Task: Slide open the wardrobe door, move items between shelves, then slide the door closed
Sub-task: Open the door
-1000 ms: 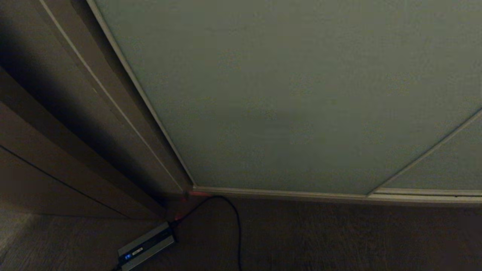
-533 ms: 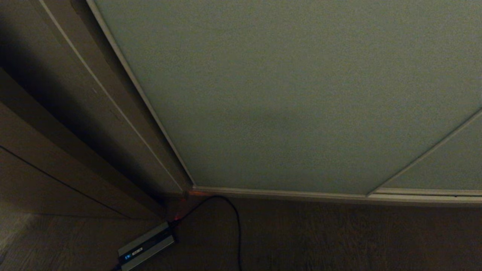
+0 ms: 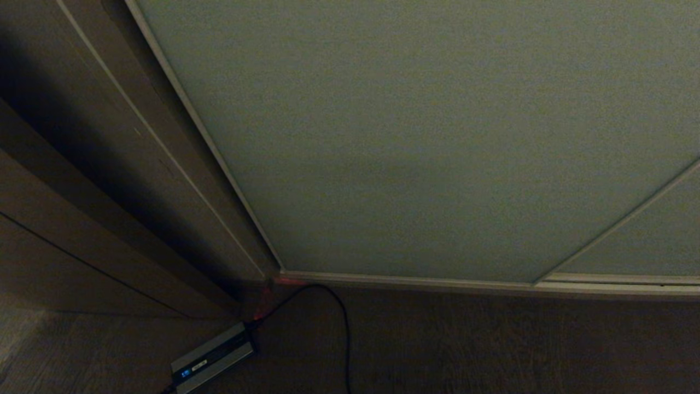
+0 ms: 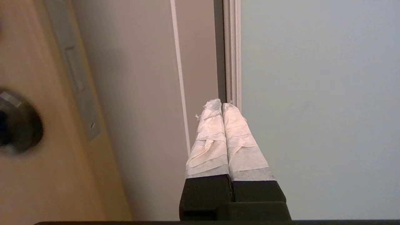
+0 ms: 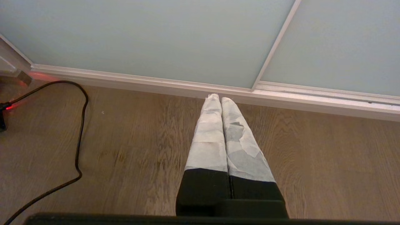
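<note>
- Grey-green sliding wardrobe door (image 3: 437, 137) shut against its beige frame edge (image 4: 232, 50).
- Your left gripper (image 4: 222, 104), jaws pressed together, points at that edge.
- Your right gripper (image 5: 220, 97), jaws together, hangs over bare floor (image 5: 312, 150) beside the door.

head view: very dim and grainy; sliding wardrobe door (image 3: 437, 137) reads as murky grey-green.
shadow: deep dark band over the brown panelling (image 3: 82, 180), darkest in the corner by the floor.
light spots: small red glow at the door's bottom corner, tiny blue LED on the power brick (image 3: 210, 358).
distortion: straight door frame lines splay outward at the edges of my head view.
wrist views: much brighter, even soft light, no glare.
blur: door knob (image 4: 15, 122) in my left wrist view is smeared; wood floor (image 5: 140, 150) grain is sharp in the right.
</note>
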Tool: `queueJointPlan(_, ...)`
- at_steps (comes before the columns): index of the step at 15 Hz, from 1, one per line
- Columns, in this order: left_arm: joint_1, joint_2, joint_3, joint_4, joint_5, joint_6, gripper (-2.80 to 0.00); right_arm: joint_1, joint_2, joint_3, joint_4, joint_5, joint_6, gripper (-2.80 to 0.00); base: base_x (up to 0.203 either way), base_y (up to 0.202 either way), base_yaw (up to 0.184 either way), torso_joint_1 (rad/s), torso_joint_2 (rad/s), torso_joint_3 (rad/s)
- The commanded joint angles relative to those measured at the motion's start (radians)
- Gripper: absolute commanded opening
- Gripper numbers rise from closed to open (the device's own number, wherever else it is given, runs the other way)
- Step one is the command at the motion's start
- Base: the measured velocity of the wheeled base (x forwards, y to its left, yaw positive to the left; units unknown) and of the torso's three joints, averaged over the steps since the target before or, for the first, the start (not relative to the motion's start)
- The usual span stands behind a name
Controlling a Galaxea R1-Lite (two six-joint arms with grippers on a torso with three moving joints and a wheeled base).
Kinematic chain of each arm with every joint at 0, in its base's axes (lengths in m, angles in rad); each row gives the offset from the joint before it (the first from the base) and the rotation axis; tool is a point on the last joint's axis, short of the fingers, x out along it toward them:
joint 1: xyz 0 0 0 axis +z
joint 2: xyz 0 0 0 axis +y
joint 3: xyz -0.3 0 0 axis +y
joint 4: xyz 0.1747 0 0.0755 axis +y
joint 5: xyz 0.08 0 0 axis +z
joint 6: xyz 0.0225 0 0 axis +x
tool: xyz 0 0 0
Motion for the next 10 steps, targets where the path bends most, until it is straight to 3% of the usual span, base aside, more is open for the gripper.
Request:
queueJointPlan(1, 0.000, 0.045, 0.001, -0.041, 0.001, 0.001, -2.80, 0.000, -0.001, 0.003, -0.001, 0.000, 0.000, -2.80, 0.000, 0.000, 0.000, 0.000, 0.00, 0.000)
queueJointPlan(6, 0.001, 0.092, -0.025, -0.036, 0.002, -0.013, -2.80, 0.000, -0.001, 0.003, 0.000, 0.000, 0.000, -2.80, 0.000, 0.000, 0.000, 0.000, 0.00, 0.000)
queueJointPlan(10, 0.001, 0.122, -0.159, 0.089, 0.011, -0.018, -2.80, 0.000, -0.001, 0.003, 0.000, 0.000, 0.000, -2.80, 0.000, 0.000, 0.000, 0.000, 0.00, 0.000)
